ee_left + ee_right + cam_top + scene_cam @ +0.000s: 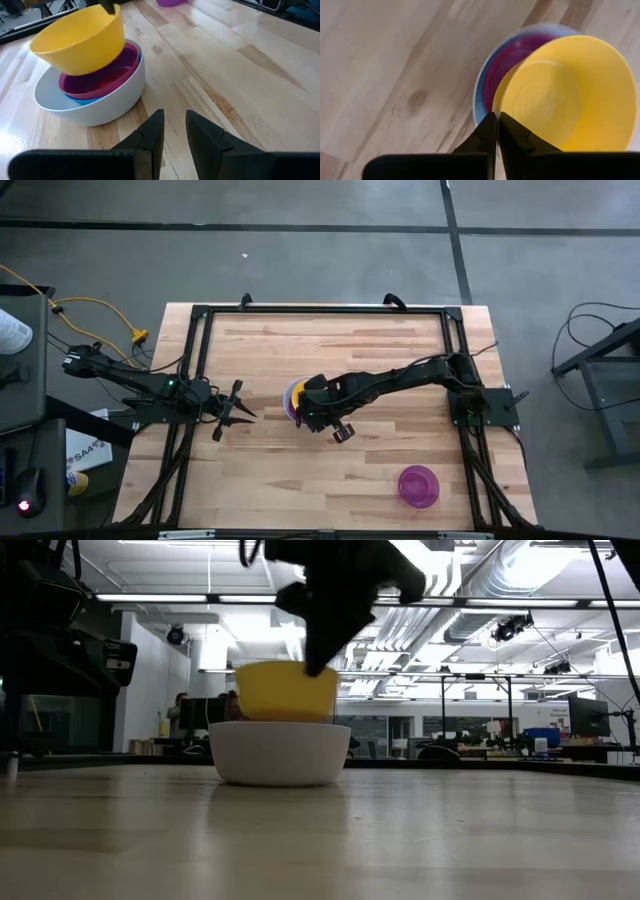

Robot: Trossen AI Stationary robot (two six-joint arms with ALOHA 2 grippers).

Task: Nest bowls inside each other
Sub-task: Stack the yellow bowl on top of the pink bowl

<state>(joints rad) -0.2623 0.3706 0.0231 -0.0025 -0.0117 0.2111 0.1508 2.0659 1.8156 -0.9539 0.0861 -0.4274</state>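
A white bowl [107, 102] stands on its base at the table's middle, with a blue bowl [80, 98] and a red-pink bowl [117, 70] nested in it. My right gripper [497, 131] is shut on a yellow bowl [80, 37] that hangs tilted over this stack [292, 400]. In the low view the yellow bowl's [288, 690] base dips behind the white bowl's [280, 752] rim. A purple bowl [418, 485] sits alone near the front right. My left gripper [174, 131] rests open at the table's left, a short way from the stack. My right gripper pinches the yellow bowl's rim [506, 106] between its two fingers, one inside the bowl and one outside. The fingers come from above, slanting down. The bowl hangs tilted with its mouth up, low over the red-pink bowl; whether it touches the stack I cannot tell.
A black frame [320, 310] runs along the table's far edge and down both sides. Bare wood lies between the stack and the purple bowl. A yellow cable [100, 310] and boxes lie off the table's left side.
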